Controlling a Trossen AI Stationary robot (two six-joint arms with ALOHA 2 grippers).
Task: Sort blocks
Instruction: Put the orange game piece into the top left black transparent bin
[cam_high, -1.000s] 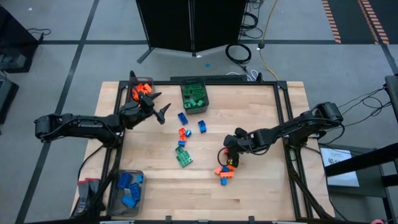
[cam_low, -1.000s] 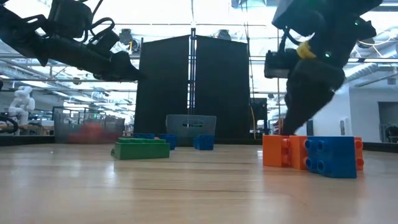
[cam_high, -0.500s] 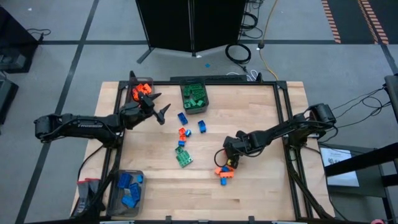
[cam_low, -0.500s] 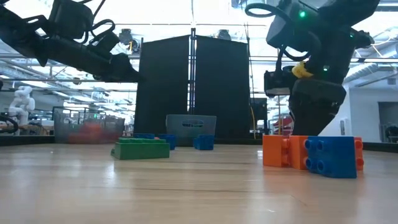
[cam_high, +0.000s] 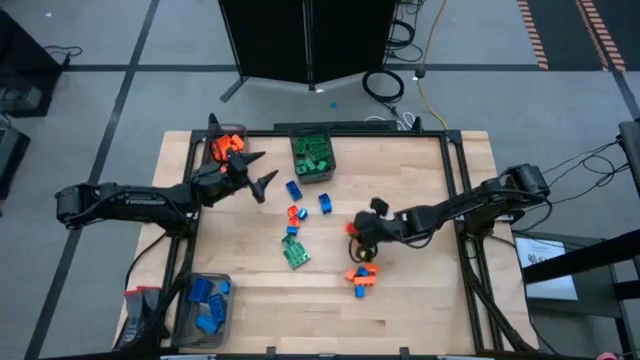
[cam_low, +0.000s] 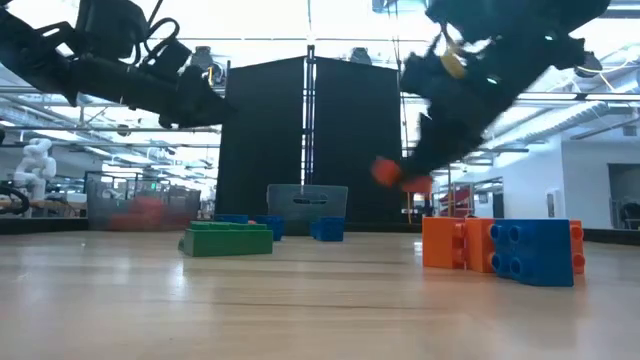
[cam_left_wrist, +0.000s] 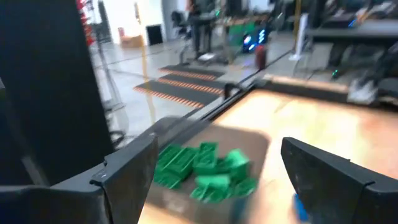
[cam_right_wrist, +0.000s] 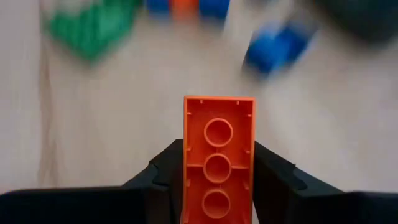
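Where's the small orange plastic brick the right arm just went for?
In the right gripper: the small orange plastic brick sits clamped between its fingers, lifted off the wooden table right of centre, above the orange-and-blue brick cluster.

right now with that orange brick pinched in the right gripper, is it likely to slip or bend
The orange brick looks like rigid moulded plastic, so bending seems unlikely. Its flat sides sit squarely between the right gripper fingers, which probably helps. It hangs clear of the table; smooth plastic might slip if jolted.

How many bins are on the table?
3. The orange-block bin sits at the top-left corner in the high view, the green-block bin just right of it, the blue-block bin at the bottom-left corner. None seems hidden.
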